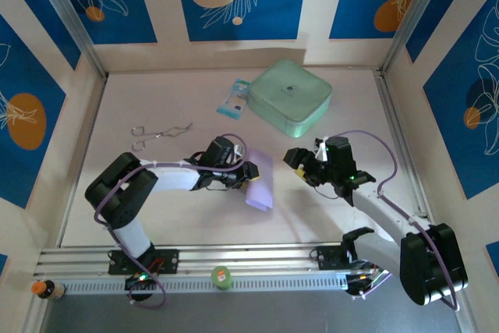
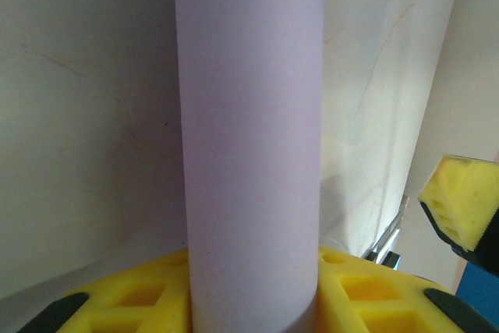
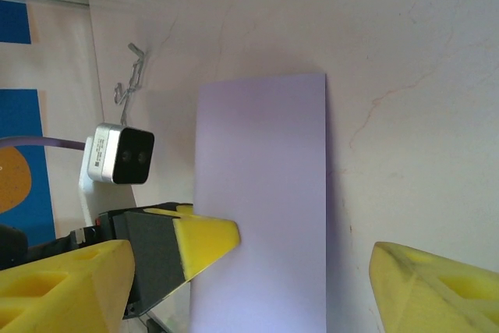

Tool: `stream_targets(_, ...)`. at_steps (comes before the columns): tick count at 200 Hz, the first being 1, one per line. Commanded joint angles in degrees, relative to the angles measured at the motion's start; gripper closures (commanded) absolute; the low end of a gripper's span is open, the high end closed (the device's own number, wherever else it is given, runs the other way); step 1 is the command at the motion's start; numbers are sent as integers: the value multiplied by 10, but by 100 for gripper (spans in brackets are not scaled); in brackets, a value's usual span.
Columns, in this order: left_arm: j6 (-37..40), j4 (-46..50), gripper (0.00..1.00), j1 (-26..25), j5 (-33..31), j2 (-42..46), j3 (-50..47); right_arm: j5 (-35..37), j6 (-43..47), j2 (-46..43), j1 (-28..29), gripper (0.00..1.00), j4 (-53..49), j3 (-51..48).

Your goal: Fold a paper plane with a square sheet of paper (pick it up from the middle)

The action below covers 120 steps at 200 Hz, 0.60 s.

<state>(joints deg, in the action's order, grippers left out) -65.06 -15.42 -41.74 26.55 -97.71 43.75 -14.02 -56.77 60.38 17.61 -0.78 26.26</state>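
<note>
The pale worktop (image 1: 156,208) carries a mint-green rounded square case (image 1: 290,97) on its far side, right of centre. Nearer, in the middle between the two arms, is the pale lavender square sheet of paper (image 1: 261,181), showing as a narrow rectangle. The left fingers (image 2: 374,290) pinch its left edge. Near its right side, the right fingers (image 3: 437,286) stand spread, clear of it. A small blue-white packet (image 1: 233,99) lies just left of the case. Thin metal tongs (image 1: 156,134) lie further left.

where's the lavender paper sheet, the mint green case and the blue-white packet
pale lavender paper sheet (image 1: 263,185), top view, middle of its face
mint-green square case (image 1: 290,97), top view, centre of its lid
blue-white flat packet (image 1: 234,99), top view, its middle
</note>
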Motion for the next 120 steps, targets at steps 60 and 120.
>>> stream_targets(60,29,50,60,6,-18,-14,-4,-48,15,50,10,26,5,30)
stream_targets(120,45,89,60,6,-34,-11,-3,-58,18,87,21,27,2,46)
